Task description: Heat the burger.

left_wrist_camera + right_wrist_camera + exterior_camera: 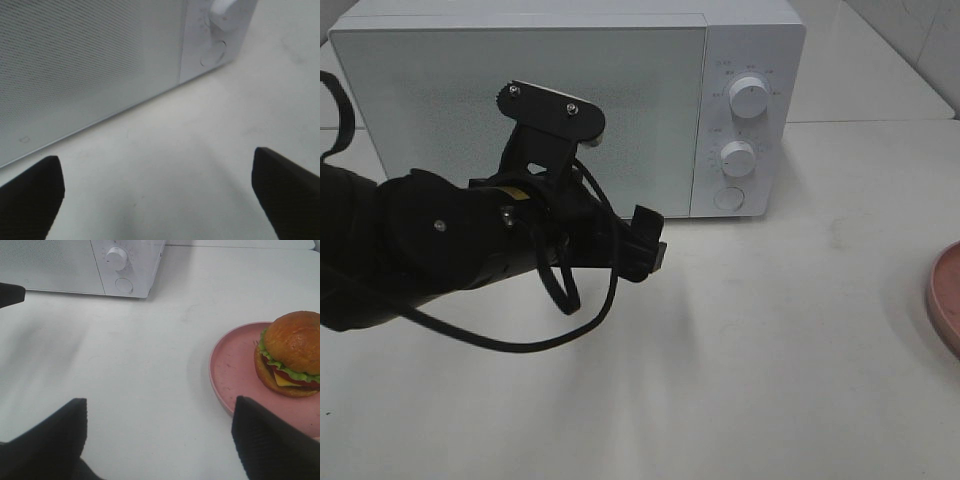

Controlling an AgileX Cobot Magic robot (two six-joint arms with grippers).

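The burger (292, 352), with a glossy brown bun, green lettuce, yellow cheese and a dark patty, sits on a round pink plate (235, 370) in the right wrist view. In the high view only the plate's rim (947, 300) shows at the right edge; the burger is out of frame there. My right gripper (160, 440) stands open over the bare table, to the side of the plate, with nothing between its fingers. My left gripper (650, 245) hangs in front of the white microwave (570, 100); in its wrist view the left gripper (160, 200) is open and empty.
The microwave door (75, 65) is closed. Two knobs (750, 97) and a round button (729, 198) sit on its right panel. The left arm and its cables cover the door's lower left. White tabletop (770, 350) lies between microwave and plate.
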